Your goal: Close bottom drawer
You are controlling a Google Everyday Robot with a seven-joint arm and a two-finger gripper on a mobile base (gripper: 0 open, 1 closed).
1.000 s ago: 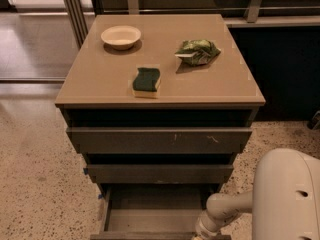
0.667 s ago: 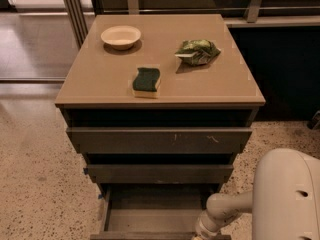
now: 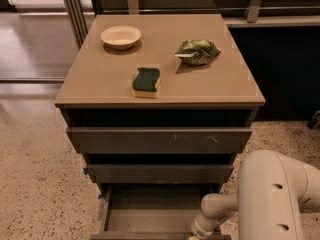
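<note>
We find the bottom drawer (image 3: 150, 218) pulled out at the lower centre of the frame, and the part of its floor that shows is bare. The gripper (image 3: 196, 234) sits at the lower edge, by the drawer's front right; we cannot tell its state. We advise a square, steady push on the front, without skew. The bowl (image 3: 120, 36), upper left on the cabinet top (image 3: 100, 84), appears empty.
</note>
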